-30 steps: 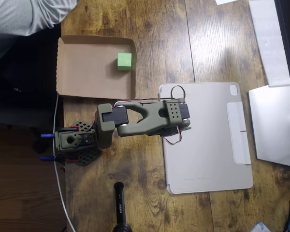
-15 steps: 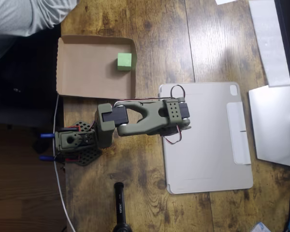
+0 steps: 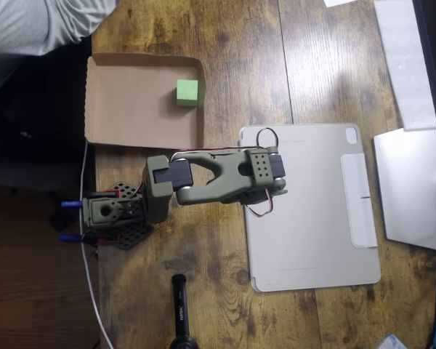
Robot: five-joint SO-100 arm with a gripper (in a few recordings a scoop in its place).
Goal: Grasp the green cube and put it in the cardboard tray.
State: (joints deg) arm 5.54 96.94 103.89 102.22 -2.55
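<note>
The light-green cube (image 3: 187,92) sits inside the brown cardboard tray (image 3: 123,102), near the tray's upper right corner. It rests on the tray floor with nothing touching it. My olive-green arm (image 3: 218,178) lies folded below the tray, and its far end (image 3: 265,171) hangs over the left edge of a pale grey tablet cover. The fingers are hidden beneath the arm, so their state does not show. The arm is well apart from the cube.
The pale grey tablet cover (image 3: 312,203) lies right of centre on the wooden table. A monitor edge (image 3: 414,182) is at the right. A person's grey sleeve (image 3: 36,22) is at the top left. A black stand (image 3: 180,305) is at the bottom.
</note>
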